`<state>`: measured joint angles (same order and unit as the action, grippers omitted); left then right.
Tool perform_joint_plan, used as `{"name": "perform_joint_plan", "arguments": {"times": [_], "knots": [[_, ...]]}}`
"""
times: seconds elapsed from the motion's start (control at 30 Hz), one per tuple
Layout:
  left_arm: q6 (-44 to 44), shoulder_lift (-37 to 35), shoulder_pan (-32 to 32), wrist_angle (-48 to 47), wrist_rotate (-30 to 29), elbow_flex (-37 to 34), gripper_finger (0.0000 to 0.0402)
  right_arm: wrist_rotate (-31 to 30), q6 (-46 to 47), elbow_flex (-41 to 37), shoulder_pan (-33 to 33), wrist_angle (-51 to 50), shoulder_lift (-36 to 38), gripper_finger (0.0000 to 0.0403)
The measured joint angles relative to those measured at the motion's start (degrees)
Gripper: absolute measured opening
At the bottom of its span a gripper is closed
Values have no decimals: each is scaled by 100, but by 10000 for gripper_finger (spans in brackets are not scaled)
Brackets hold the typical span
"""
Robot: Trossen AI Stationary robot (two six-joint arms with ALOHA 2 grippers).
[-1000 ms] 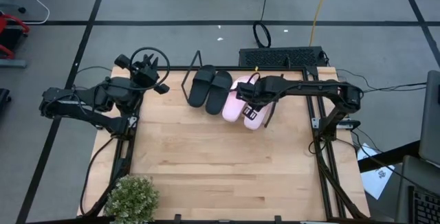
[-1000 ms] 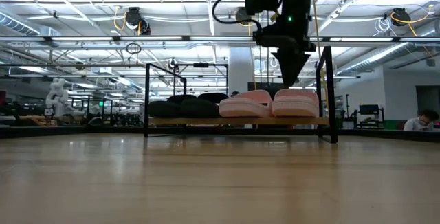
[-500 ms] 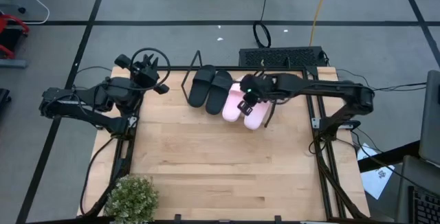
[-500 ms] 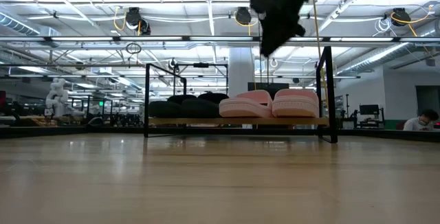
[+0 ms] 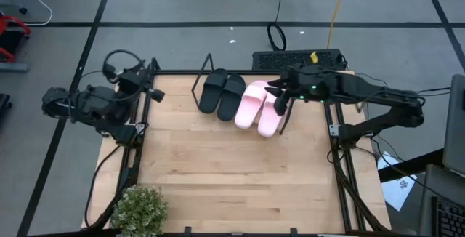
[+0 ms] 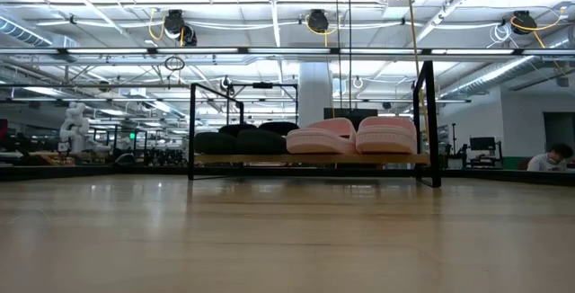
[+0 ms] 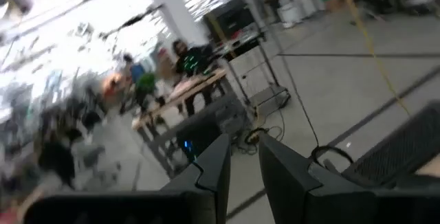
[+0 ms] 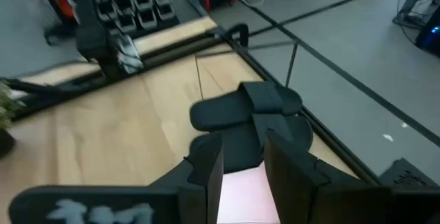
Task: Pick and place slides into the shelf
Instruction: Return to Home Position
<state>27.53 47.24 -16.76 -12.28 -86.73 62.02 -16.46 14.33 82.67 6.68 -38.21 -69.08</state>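
Past the open worktop (image 5: 218, 171), the shelf (image 6: 310, 159) stands at the far edge and holds all four slides, the black pair (image 5: 221, 91) beside the pink pair (image 5: 258, 106). The right gripper (image 5: 275, 88) hangs high over the pink pair, fingers slightly spread and empty. The left gripper (image 5: 149, 84) waits at the left edge, fingers narrowly apart.

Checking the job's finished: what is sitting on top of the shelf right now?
The black pair and the pink pair of slides, side by side. They cover most of the shelf board, so anything beneath them is hidden.
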Motion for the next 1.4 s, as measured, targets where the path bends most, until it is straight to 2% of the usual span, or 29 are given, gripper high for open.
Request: {"name": "perform_joint_plan", "arguments": {"times": [0.03,0.1,0.2,0.27,0.43,0.5,0.7,0.8,0.97,1.13,1.3,1.4], "knots": [[-202,-29,-148,-9,-241,0,86,0,58,0,-20,-16,85,96],[-342,-137,-438,-151,-272,0,86,14,131,2,-84,-103,225,96],[-880,-487,-955,-465,364,0,86,254,-42,2,-284,-547,398,96],[-1749,-849,-1286,-1040,1056,2,86,469,2,-38,-430,-732,495,96],[-4358,-1547,-1677,-3212,3665,4,86,472,102,-627,-843,-260,865,96],[-4994,-1471,-1737,-3392,4161,-163,86,478,160,-994,-988,279,1047,96],[-5172,-1360,-1818,-2520,4301,-1151,86,1209,124,-2451,-1289,2504,1545,96],[-5274,-1653,-1764,-2442,4167,-1506,86,1214,308,-3086,-1316,2976,1813,96],[-4657,-2670,-1633,-2376,4060,-1720,86,1193,333,-3645,-1090,3064,2426,96],[-3920,-3470,-1519,-2422,4219,-1739,86,1204,-151,-3688,-822,3025,2987,96],[-3919,-3892,-1501,-2539,4154,-2122,86,1225,-445,-3687,-585,2771,3252,96],[-4292,-4116,-1501,-2353,4171,-2592,86,1551,-385,-3687,-496,2548,3237,96]]}}
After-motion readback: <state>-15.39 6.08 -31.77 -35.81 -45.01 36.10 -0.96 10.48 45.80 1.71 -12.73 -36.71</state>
